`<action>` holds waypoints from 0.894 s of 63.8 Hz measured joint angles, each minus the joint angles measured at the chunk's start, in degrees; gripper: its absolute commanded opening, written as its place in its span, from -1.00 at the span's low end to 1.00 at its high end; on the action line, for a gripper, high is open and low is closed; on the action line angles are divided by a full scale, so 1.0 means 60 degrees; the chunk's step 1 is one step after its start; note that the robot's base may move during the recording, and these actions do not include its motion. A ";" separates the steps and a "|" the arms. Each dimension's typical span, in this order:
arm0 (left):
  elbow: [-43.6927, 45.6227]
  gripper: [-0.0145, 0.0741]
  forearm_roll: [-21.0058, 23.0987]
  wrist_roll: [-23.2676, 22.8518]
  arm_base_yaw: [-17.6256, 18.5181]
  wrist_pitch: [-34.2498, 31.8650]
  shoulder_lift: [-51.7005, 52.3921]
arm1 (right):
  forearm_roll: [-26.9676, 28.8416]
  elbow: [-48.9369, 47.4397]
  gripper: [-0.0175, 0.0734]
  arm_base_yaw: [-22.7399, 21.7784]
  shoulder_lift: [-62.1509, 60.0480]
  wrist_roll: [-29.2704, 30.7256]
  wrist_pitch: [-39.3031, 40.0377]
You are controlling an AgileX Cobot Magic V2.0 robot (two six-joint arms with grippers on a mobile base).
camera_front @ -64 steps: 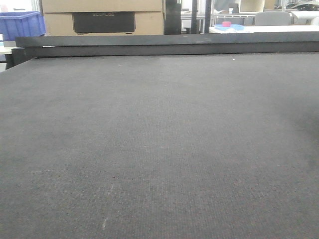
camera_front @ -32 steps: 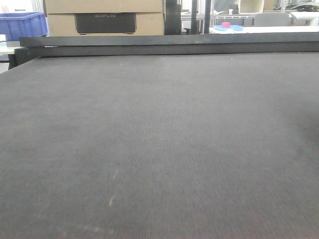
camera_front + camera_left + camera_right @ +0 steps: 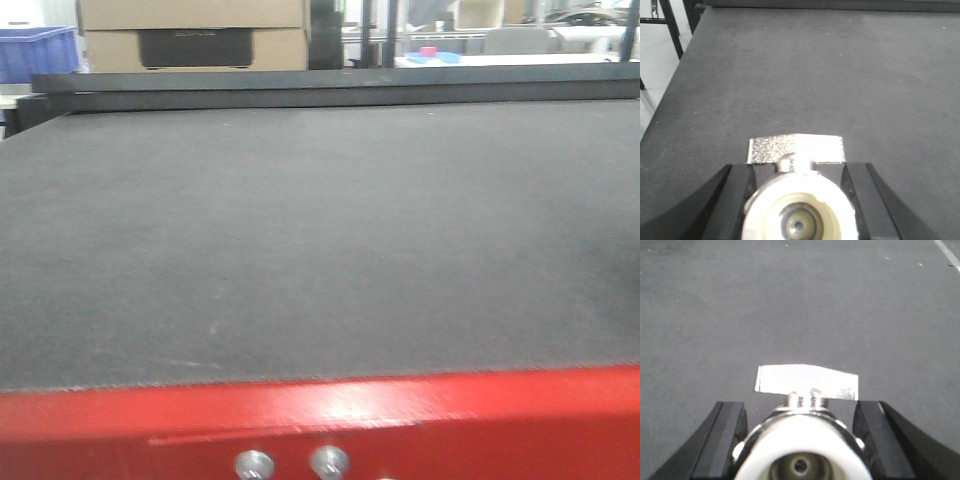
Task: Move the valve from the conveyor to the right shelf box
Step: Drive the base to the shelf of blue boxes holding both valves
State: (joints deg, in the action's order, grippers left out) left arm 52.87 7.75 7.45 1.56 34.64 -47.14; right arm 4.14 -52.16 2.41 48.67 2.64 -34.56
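A silver valve (image 3: 797, 210) with a flat lever handle sits between the black fingers of my left gripper (image 3: 797, 172), which is shut on its round body. My right gripper (image 3: 800, 410) is likewise shut on a second chrome valve (image 3: 802, 440), handle pointing away from the camera. Both hang low over the conveyor (image 3: 320, 230), a wide dark grey woven belt with a black rail (image 3: 330, 88) along its far side. The belt surface in the front view carries nothing, and neither gripper shows there. The right shelf box is partly in view.
A red frame edge (image 3: 320, 420) with two bolts runs along the belt's near side. Cardboard boxes (image 3: 190, 30) and a blue crate (image 3: 35, 50) stand behind the rail. The belt's left edge drops to pale floor (image 3: 655, 60) beside black stand legs (image 3: 670, 25).
The front view has drawn back from the belt: the red frame edge with its bolts has come into view along the bottom, and the background has shifted slightly left.
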 measured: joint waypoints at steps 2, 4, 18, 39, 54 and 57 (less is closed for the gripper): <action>0.0000 -0.92 0.0000 0.0000 0.0000 0.0000 0.0000 | 0.0000 0.0000 -0.98 0.0000 0.0000 0.0000 0.0000; 0.0000 -0.92 0.0000 0.0000 0.0000 0.0000 0.0000 | 0.0020 0.0000 -0.98 0.0000 0.0000 0.0000 0.0000; 0.0000 -0.92 0.0000 0.0000 0.0000 0.0000 0.0000 | 0.0020 0.0000 -0.98 0.0000 0.0000 0.0000 0.0000; 0.0000 -0.92 0.0000 0.0000 0.0000 -0.0018 0.0000 | 0.0020 0.0000 -0.98 0.0000 0.0000 0.0000 0.0000; 0.0000 -0.92 0.0000 0.0000 0.0000 -0.0018 0.0000 | 0.0002 0.0000 -0.98 0.0000 0.0000 0.0000 0.0000; 0.0000 -0.92 0.0000 0.0000 0.0000 -0.0037 0.0000 | 0.0002 0.0000 -0.98 0.0000 0.0000 0.0000 0.0000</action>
State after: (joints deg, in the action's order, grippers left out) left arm 52.87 7.75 7.45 1.56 34.41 -47.14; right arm 4.15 -52.16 2.41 48.67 2.64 -34.56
